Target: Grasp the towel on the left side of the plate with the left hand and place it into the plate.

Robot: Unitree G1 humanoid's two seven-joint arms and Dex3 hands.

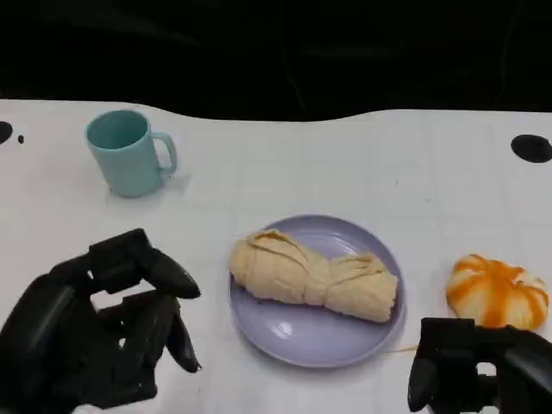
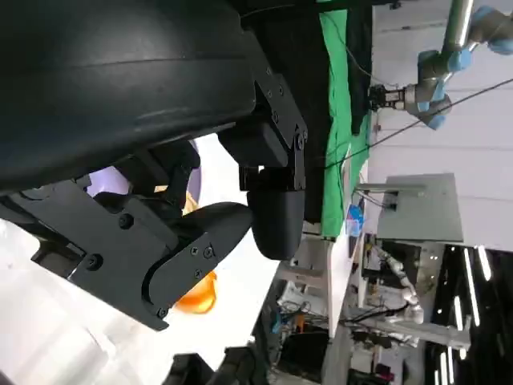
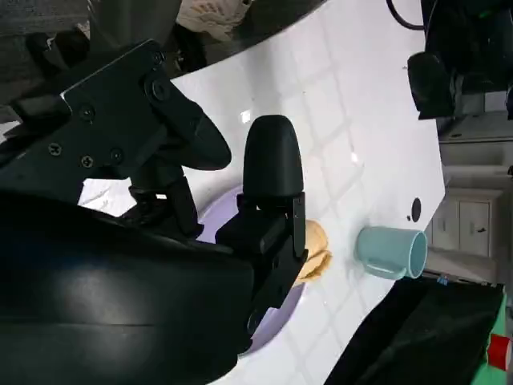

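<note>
Towel lies in the plate, right of the left hand, whose fingers are nearly shut, holding nothing; right hand unclear

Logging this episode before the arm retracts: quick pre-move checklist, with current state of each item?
1. Towel lies in the plate: ok, folded bundle resting across it.
2. Towel within the rim: cannot tell; its left end reaches the rim.
3. Left hand off the towel: ok, it holds nothing, fingers nearly shut, left of the plate.
4. Right hand away from the plate: ok, at the lower right, near the orange pumpkin; open or shut, cannot tell.
5. Cup out of the retract path: ok, upright at the far left, well apart from the left hand.
</note>
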